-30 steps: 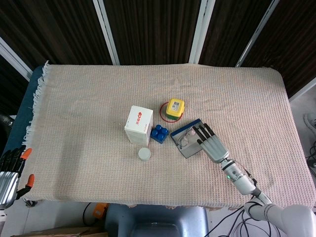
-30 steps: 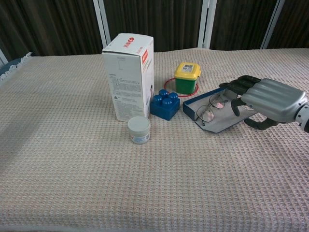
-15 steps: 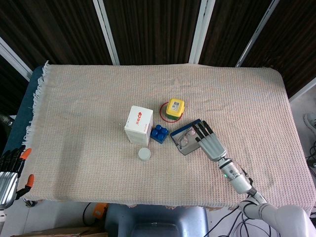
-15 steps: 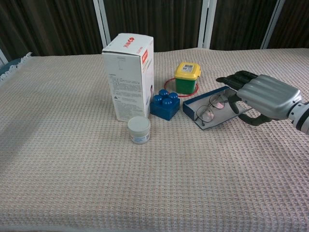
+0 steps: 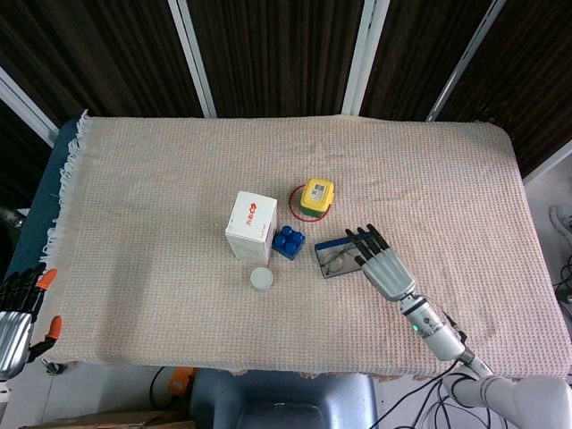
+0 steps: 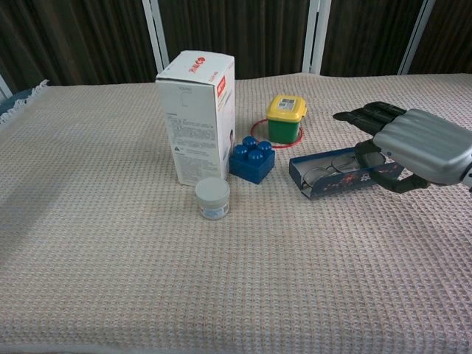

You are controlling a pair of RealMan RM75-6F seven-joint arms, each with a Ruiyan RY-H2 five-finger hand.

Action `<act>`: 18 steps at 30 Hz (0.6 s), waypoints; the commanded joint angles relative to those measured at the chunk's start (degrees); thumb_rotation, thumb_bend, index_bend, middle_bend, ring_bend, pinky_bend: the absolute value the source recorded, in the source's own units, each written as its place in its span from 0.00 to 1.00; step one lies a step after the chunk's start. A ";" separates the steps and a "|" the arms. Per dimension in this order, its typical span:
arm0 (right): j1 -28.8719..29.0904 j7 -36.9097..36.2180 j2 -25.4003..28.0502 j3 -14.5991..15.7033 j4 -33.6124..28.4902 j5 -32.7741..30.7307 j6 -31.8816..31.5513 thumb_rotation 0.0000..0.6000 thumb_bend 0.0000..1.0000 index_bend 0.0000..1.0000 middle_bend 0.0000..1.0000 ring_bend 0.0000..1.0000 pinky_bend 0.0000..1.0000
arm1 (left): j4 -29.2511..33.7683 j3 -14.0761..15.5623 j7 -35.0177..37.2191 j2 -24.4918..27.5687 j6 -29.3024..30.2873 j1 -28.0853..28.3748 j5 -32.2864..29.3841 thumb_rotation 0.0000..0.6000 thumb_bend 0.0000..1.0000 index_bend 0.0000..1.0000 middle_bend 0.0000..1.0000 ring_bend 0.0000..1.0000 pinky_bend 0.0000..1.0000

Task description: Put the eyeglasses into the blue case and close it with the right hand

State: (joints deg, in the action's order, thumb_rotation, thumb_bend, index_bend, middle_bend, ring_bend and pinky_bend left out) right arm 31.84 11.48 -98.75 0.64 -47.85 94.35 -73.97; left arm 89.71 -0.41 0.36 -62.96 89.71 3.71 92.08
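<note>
Cloth-covered desk point(image 5: 143, 206) carries a white carton point(image 6: 196, 114). Right hand point(image 6: 413, 147) rests at the blue case point(image 6: 335, 177), pinching its near wall between fingers and thumb. Eyeglasses point(image 6: 332, 168) lie inside the case, which stands open. Left hand point(image 5: 16, 308) idle off the desk's edge; open and empty.

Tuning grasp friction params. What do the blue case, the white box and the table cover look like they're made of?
Blue case: looks like thin rigid plastic or coated board, smooth printed outside, grey lining; hard to say which. White box: cardboard, matte, with sharp folded edges and printed text. Table cover: woven fabric, waffle texture, fringe at the left edge.
</note>
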 commanded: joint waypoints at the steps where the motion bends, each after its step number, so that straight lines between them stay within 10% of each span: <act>1: -1.10 -0.19 3.05 0.43 -4.21 0.98 -2.13 1.00 0.63 0.75 0.10 0.00 0.00 | -0.02 0.05 -0.11 -0.04 -0.21 0.11 0.06 1.00 0.45 0.00 0.00 0.00 0.04; 18: -0.06 -2.94 7.12 1.68 -11.05 0.23 5.11 1.00 0.63 0.75 0.10 0.00 0.00 | 0.00 0.11 -0.15 0.05 -0.83 0.36 -0.11 1.00 0.45 0.00 0.00 0.00 0.04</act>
State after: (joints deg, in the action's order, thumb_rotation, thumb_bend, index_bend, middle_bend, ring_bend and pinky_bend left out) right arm 31.60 8.42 -91.60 2.13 -58.97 94.35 -68.98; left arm 89.72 -0.31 0.21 -62.92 88.89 4.08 91.97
